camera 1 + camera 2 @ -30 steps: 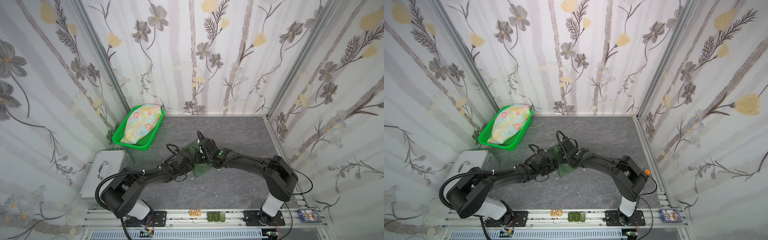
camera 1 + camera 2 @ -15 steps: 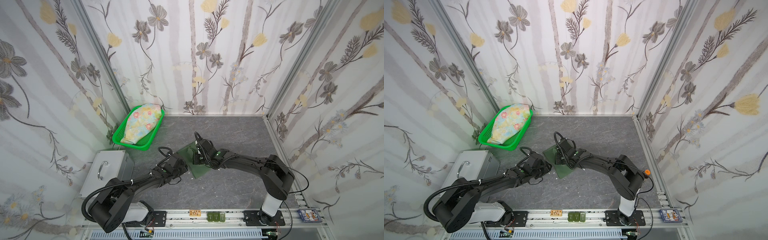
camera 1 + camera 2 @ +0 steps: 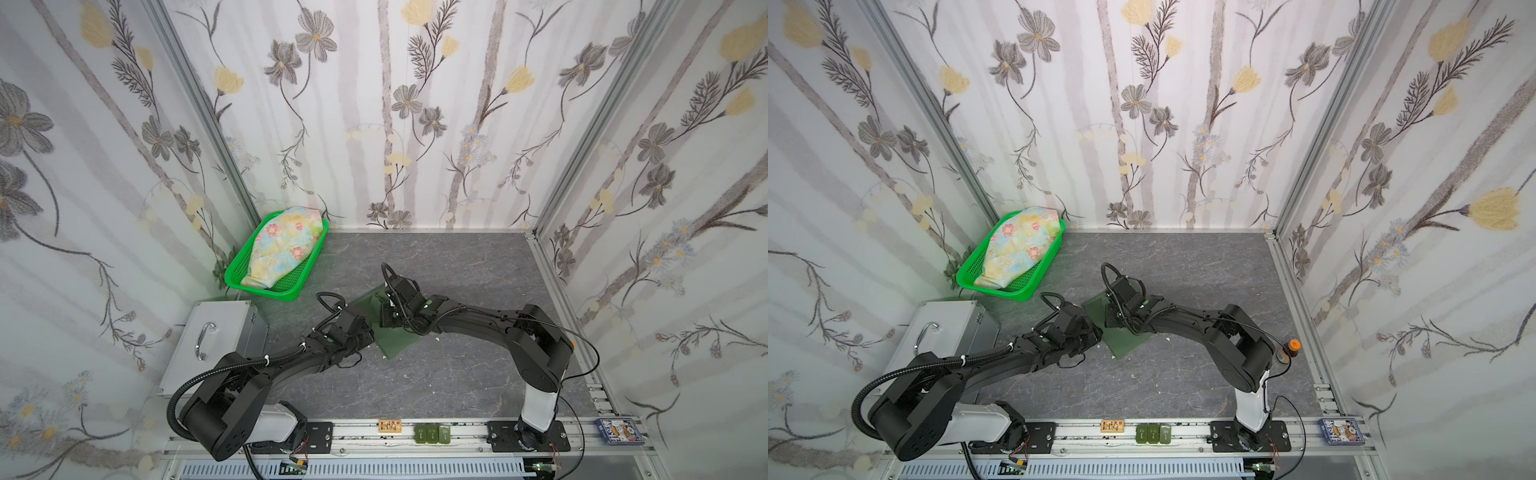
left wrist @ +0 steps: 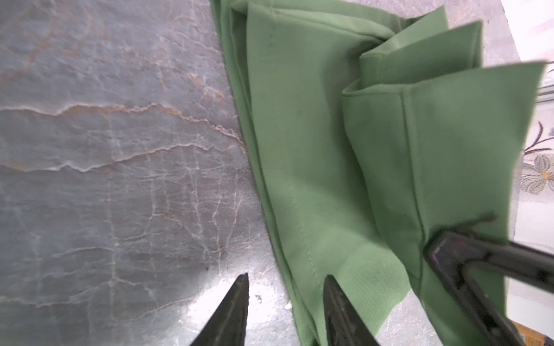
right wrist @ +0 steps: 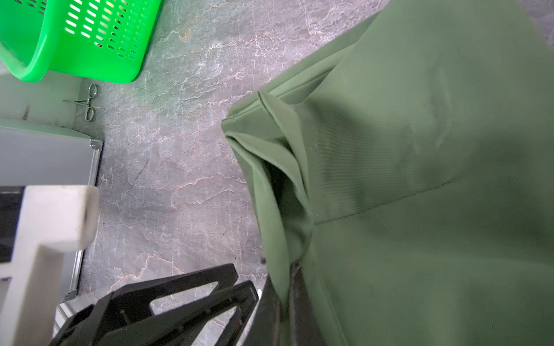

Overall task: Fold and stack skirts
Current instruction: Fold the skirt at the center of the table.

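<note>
Left pincer [image 4: 286, 277] drawn off the olive skirt [image 3: 397, 345] to its edge within the last second: open, one finger over the hem, one over bare worktop [image 3: 457, 374], gripping nothing. Right pincer [image 5: 283, 287] just beside, clamped on a raised fold. Likely mid-fold, stacking not yet begun. Floral skirt [image 3: 286, 245] well beyond, in the basket [image 3: 266, 291]. Free worktop all round; metal case [image 3: 208, 345] to the left of the left pincer.
</note>
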`<state>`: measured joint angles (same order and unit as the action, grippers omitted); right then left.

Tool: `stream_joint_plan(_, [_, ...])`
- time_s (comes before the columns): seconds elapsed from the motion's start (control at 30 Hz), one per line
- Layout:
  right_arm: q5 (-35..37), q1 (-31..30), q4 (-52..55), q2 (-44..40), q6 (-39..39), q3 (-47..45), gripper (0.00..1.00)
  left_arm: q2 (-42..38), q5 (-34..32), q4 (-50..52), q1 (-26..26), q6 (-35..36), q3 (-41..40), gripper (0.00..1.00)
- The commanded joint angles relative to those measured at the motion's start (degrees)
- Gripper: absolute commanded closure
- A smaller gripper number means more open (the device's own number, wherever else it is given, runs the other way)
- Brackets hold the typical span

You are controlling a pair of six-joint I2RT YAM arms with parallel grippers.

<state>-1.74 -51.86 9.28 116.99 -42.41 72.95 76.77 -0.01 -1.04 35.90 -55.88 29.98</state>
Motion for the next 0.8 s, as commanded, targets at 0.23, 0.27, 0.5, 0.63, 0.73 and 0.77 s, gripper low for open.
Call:
stream_joint_plan(0.23, [-1.84,-2.09,-2.16,1.99,-1.11,1.93,0.85,-2.14,-1.84,0.33,-1.10,-0.39,-1.36,0.58])
stream_joint_plan(0.27, [-2.10,-2.28,-2.24,2.09,-1.20,2.06,0.75,-2.39,-1.89,0.34,-1.18,-0.32,-1.46,0.58])
stream_joint_plan(0.5, [-5.10,-2.96,-4.86,-1.48,-0.97,0.83,0.53,-6.87,-2.27,0.42,-2.23,-0.77,-3.15,0.58])
stream_joint_plan(0.63, [-4.97,-2.02,-4.93,-5.91,-0.31,-1.29,0.52,-6.68,-1.76,0.51,-2.48,0.39,-2.41,0.58])
stream_joint_plan(0.73, [-4.82,0.06,-4.70,-9.14,0.17,-3.98,0.51,-5.44,-1.65,0.43,-2.44,0.59,-1.21,0.56])
stream_joint_plan(0.77, [-4.46,1.10,-4.71,-10.13,0.52,-5.27,0.52,-5.41,-1.89,0.36,-2.42,0.79,-0.58,0.54])
